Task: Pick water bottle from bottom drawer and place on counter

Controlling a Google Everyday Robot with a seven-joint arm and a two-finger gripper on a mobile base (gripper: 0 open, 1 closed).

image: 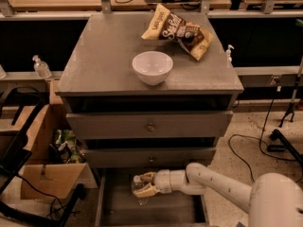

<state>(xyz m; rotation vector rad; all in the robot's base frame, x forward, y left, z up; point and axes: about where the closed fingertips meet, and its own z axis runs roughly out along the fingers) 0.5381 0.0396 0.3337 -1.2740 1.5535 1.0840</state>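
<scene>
While half-hiding the water bottle (138,182), the end effector (141,184) clamps it in the bottom drawer (166,211).

On the counter (104,60) we find a bowl (152,67) front and centre, with a chip bag (180,30) behind it to the right. Below, in the bottom drawer (161,211) (standing open), the gripper (141,184) clasps the water bottle (137,185).

Counted: one bowl (152,67), one snack bag (163,25) (195,39), one water bottle (138,182), one gripper (143,185) clasping it inside the bottom drawer (165,210).
</scene>
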